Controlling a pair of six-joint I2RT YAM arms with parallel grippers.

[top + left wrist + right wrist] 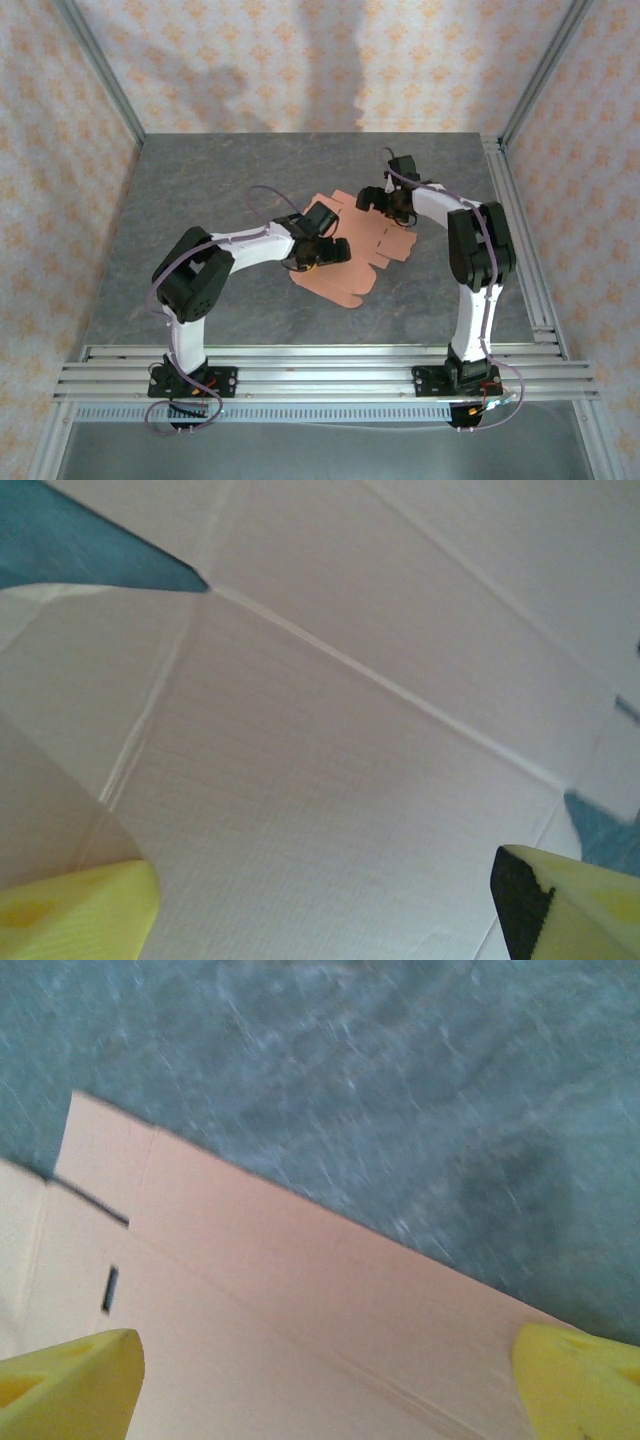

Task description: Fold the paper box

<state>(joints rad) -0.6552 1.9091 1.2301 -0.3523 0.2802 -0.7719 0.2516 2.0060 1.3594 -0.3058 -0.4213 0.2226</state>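
The paper box point(372, 256) is a salmon-pink die-cut sheet with tabs and rounded flaps, lying flat on the middle of the grey table point(200, 200). My left gripper point(322, 250) hovers low over the sheet's left half. In the left wrist view the card point(350, 730) with its crease lines sits close under the open gripper point(330, 910), whose yellow fingertips point(70, 910) stand wide apart. My right gripper point(383, 203) is at the sheet's far right edge. It is open point(325, 1385) above the card point(300, 1290), with nothing between its fingers point(580, 1380).
Aluminium rails point(330, 365) run along the near edge and another rail point(515, 230) down the right side. Patterned walls close in the back and both sides. Bare table point(400, 1080) lies beyond the sheet's far edge.
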